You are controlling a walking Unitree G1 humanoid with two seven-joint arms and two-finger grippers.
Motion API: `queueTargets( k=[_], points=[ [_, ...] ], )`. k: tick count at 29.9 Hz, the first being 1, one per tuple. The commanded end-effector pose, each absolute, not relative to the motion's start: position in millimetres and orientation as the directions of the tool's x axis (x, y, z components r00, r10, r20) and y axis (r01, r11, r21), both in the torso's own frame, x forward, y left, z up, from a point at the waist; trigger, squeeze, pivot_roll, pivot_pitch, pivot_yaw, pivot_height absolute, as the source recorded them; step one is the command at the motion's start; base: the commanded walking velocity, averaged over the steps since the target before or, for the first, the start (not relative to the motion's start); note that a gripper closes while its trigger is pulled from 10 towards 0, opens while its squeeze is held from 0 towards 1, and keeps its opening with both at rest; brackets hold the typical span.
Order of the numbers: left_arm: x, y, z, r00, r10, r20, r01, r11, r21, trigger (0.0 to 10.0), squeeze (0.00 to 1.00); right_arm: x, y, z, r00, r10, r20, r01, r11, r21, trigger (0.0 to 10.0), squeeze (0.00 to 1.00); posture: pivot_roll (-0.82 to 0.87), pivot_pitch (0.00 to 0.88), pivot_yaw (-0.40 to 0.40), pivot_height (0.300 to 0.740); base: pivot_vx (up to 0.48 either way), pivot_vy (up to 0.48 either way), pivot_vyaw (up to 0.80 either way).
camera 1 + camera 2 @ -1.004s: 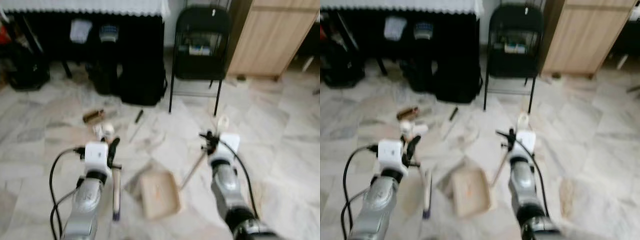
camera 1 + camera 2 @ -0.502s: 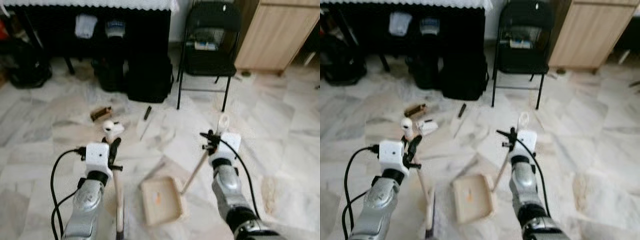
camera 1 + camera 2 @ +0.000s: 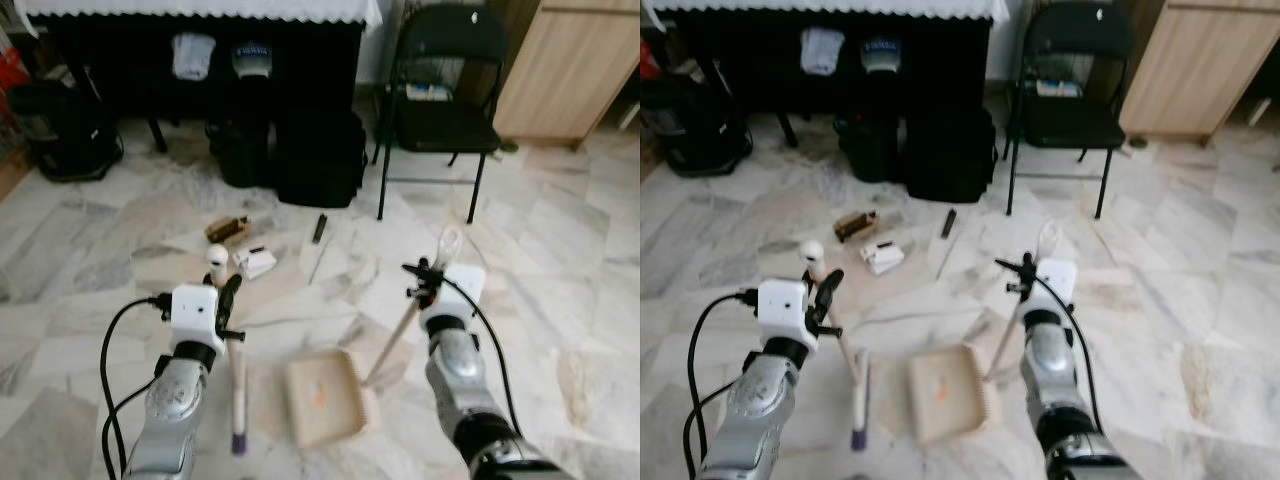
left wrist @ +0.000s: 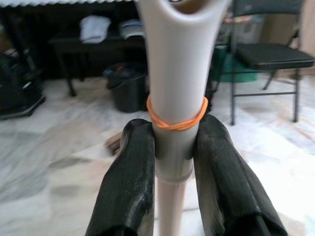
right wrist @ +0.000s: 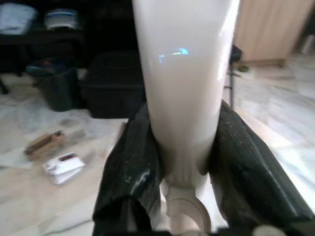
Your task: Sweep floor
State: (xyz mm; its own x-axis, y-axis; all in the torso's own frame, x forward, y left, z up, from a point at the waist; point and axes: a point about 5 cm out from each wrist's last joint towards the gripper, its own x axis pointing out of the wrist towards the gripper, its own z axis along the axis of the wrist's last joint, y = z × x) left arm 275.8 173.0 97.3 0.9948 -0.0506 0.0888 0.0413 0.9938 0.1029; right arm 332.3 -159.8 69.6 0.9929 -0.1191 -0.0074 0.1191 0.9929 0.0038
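Observation:
My left gripper (image 3: 228, 300) is shut on the pale handle of a broom (image 3: 238, 385), which runs down to a dark tip on the marble floor; the left wrist view has both black fingers (image 4: 130, 177) clamped on that handle under an orange rubber band. Over on the other side, my right gripper (image 3: 426, 281) is shut on the long handle (image 3: 400, 335) of a beige dustpan (image 3: 325, 397) lying on the floor between my arms. Litter lies ahead: a brown piece (image 3: 228, 229), a white box (image 3: 255, 263), a black stick (image 3: 320, 228).
A black folding chair (image 3: 440, 100) stands ahead on the right, next to a wooden cabinet (image 3: 570, 65). Under a table with a white cloth (image 3: 200, 8) sit black bags (image 3: 320, 160) and a bin (image 3: 240, 150). A black vacuum cleaner is at the far left.
The camera has shifted, so the chair and litter sit further right in the picture, and the blur has cleared. Both grippers keep their hold on broom and dustpan.

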Motion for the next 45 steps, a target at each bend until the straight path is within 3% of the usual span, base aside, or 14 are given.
queueTargets(
  k=[1,10,37,45],
  points=[
    [277.7,169.9,106.7,0.989,-0.059,0.137,0.046,0.994,0.096,10.0,0.00,335.8,-154.7,78.0,0.993,-0.109,0.035,0.108,0.994,0.030,10.0,0.00,0.13,0.090,-0.039,0.740,0.000,0.409,0.00],
    [278.2,169.8,106.8,0.988,-0.060,0.139,0.046,0.994,0.099,10.0,0.00,335.5,-154.6,77.3,0.993,-0.109,0.032,0.108,0.994,0.028,10.0,0.00,0.13,0.081,-0.041,0.740,0.000,0.384,0.00],
    [277.9,169.5,106.8,0.988,-0.062,0.139,0.046,0.993,0.111,10.0,0.00,335.6,-153.6,77.2,0.994,-0.103,0.032,0.102,0.994,0.031,10.0,0.00,0.13,0.091,-0.042,0.740,0.000,0.000,0.00],
    [277.5,170.1,106.5,0.989,-0.056,0.138,0.040,0.992,0.117,10.0,0.00,335.2,-152.5,76.7,0.995,-0.098,0.032,0.097,0.995,0.031,10.0,0.00,0.13,0.089,-0.042,0.740,0.277,0.000,0.00]
  ],
)
